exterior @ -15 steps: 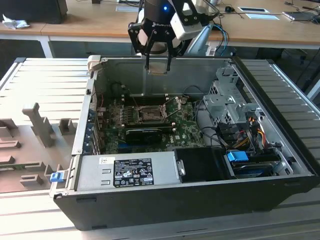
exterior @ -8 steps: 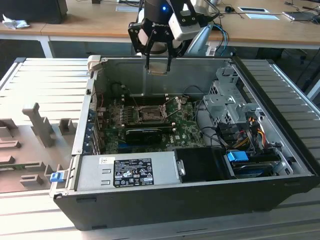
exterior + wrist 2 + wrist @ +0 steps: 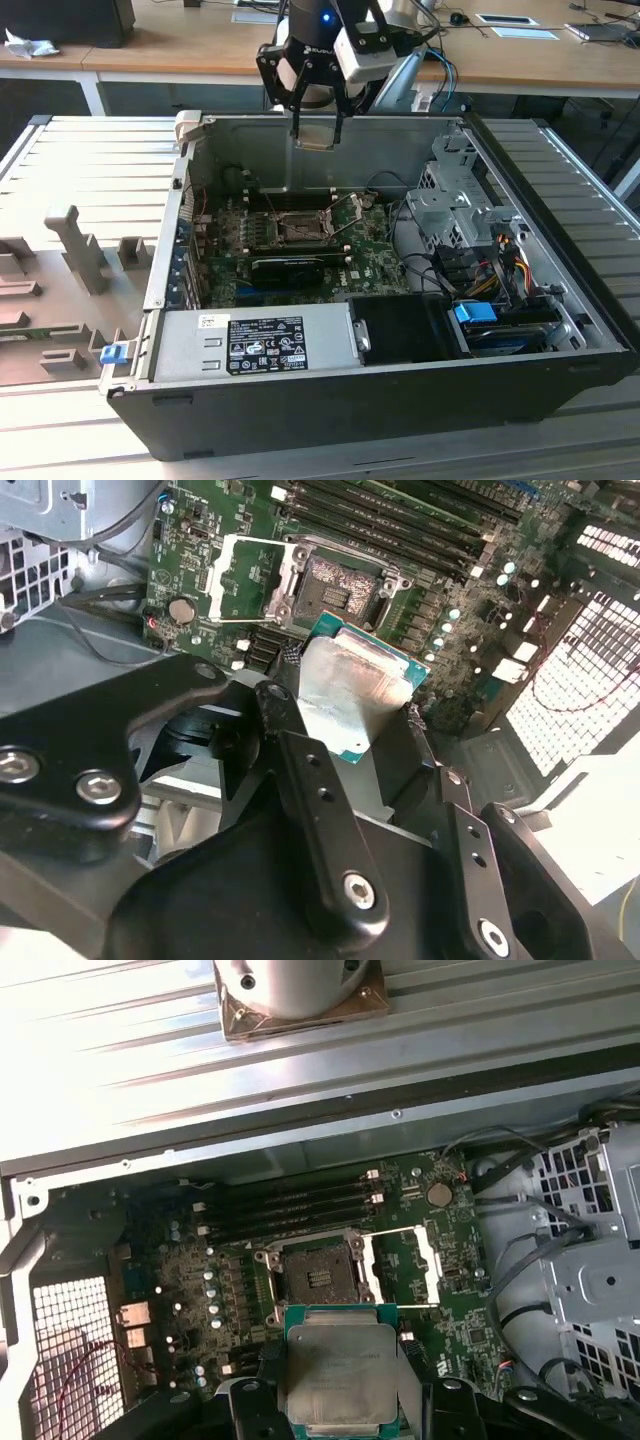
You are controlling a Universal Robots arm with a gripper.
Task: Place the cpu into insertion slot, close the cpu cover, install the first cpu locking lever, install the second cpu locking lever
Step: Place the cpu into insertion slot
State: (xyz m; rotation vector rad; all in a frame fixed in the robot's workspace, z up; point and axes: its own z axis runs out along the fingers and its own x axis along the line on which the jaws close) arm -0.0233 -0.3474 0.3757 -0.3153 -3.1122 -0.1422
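- The gripper [image 3: 317, 132] hangs above the rear wall of the open computer case [image 3: 330, 400], well clear of the motherboard [image 3: 370, 250] on the case floor.
- Its black fingers [image 3: 300, 755] are pinched onto the cpu [image 3: 342, 1372], one on each of two opposite edges. The pale metal face shows in both wrist views, and a green edge shows around it.
- The cpu is in the air, apart from the insertion slot [image 3: 317, 1278], which lies on the board below it with its dark centre exposed.
- The cpu cover [image 3: 287, 580] is swung open and lies just beside the slot. It seems to be hinged at the slot's edge, though the joint is hard to make out.
- In the exterior view, a grey power supply box [image 3: 260, 340] sits along the near side of the case.
- The case stands on a ribbed grey table [image 3: 90, 160].
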